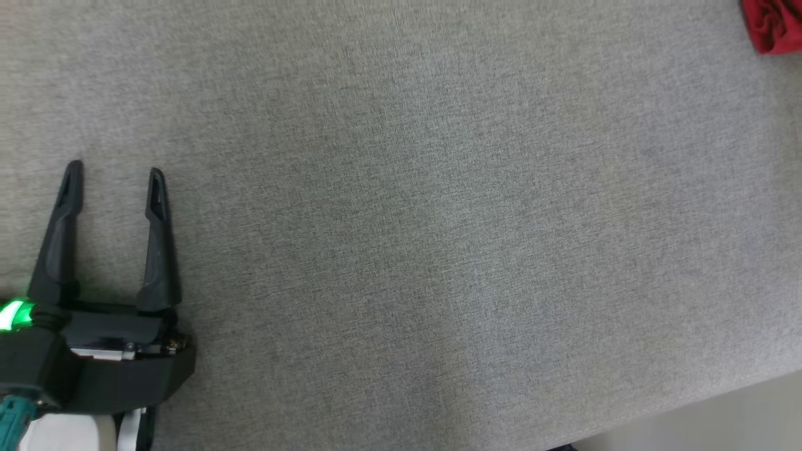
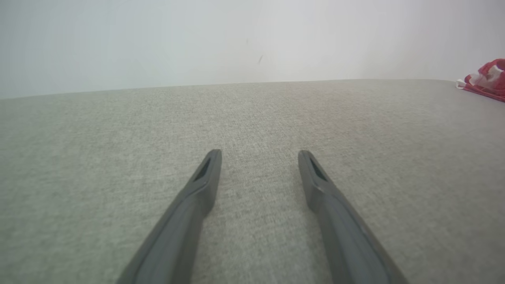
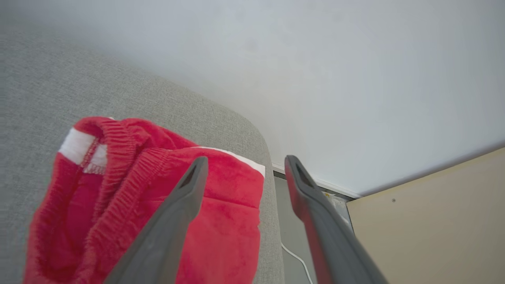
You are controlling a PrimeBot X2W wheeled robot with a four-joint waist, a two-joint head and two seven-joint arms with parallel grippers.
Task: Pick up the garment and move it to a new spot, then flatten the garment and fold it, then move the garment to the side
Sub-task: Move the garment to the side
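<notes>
The garment [image 3: 138, 205] is red fleece with a white trim and an elastic waistband, bunched near the rounded corner of the grey fabric surface [image 1: 401, 250]. A corner of the garment [image 1: 774, 25] peeks in at the head view's top right, and the garment [image 2: 487, 79] lies far right in the left wrist view. My right gripper [image 3: 244, 165] hovers over the garment's edge, open, nothing between its fingers. My left gripper [image 1: 116, 172] rests open at the lower left over bare fabric; the left gripper [image 2: 259, 154] holds nothing.
The surface's edge runs along the lower right of the head view, with pale floor [image 1: 720, 419] beyond. Past the corner are a white wall [image 3: 355, 79], a beige panel [image 3: 434, 221] and a white cable [image 3: 296, 256] on the floor.
</notes>
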